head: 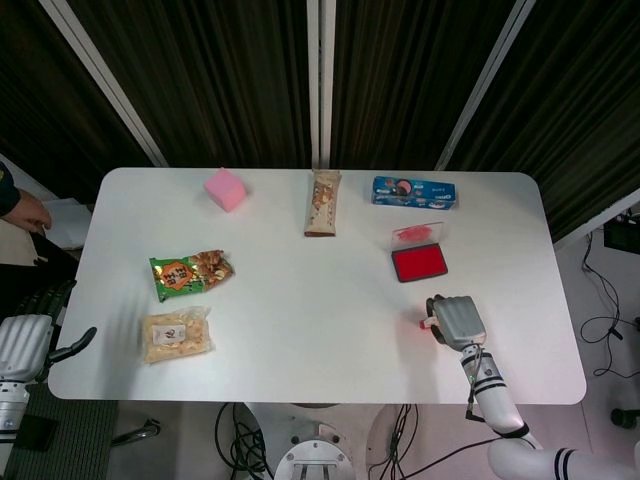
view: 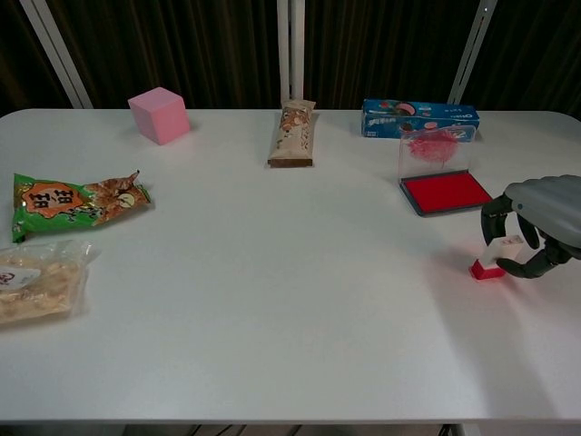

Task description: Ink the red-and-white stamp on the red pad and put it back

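The red-and-white stamp (view: 491, 260) stands tilted on the white table near the right front, its red base touching the surface. My right hand (view: 539, 222) holds its white top, with fingers curled around it. In the head view, the hand (head: 457, 320) covers most of the stamp (head: 427, 322). The red ink pad (view: 446, 192) lies open just behind the stamp, its clear lid (view: 434, 148) standing upright; the pad (head: 419, 263) also shows from above. My left hand (head: 27, 341) hangs off the table's left edge, fingers apart and holding nothing.
A blue box (view: 419, 118) lies behind the pad. A snack bar (view: 293, 133) and a pink cube (view: 159, 114) sit at the back. A green snack bag (view: 73, 202) and a clear bag (view: 34, 283) lie at the left. A person's hand (head: 22, 208) shows beyond the left edge.
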Action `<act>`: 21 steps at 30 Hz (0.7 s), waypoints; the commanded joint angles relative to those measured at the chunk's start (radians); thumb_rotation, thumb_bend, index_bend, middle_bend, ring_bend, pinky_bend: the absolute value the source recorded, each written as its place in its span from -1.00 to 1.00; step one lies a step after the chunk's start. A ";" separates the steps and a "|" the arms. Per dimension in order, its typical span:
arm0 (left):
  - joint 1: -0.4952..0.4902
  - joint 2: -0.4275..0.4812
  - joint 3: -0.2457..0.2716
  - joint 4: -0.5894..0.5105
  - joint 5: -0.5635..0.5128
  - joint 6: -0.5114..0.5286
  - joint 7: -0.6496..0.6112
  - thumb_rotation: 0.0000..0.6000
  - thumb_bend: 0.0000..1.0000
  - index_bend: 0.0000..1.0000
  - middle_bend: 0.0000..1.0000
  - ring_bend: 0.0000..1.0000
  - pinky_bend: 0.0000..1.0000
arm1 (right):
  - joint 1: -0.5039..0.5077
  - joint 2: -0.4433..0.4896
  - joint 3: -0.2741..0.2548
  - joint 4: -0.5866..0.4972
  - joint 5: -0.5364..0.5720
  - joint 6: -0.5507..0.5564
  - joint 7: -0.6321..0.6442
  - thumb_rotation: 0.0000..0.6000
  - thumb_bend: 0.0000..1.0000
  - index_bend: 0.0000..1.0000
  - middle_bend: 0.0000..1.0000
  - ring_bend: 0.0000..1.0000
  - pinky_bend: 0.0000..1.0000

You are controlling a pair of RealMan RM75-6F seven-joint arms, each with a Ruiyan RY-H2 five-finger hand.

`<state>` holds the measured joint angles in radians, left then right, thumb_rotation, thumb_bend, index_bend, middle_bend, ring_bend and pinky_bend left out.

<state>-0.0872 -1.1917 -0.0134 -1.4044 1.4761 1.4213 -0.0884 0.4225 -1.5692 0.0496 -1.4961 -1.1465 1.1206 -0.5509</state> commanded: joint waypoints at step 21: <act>0.006 0.014 0.000 -0.019 0.013 0.021 0.002 -0.89 -0.69 -0.83 -0.76 -0.76 -0.59 | -0.117 0.374 -0.080 -0.357 -0.182 0.192 0.088 1.00 -0.69 -1.00 -0.86 -0.46 -0.06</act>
<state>-0.0818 -1.1793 -0.0130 -1.4215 1.4882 1.4403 -0.0880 0.3680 -1.3325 -0.0008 -1.7387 -1.2348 1.2071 -0.5313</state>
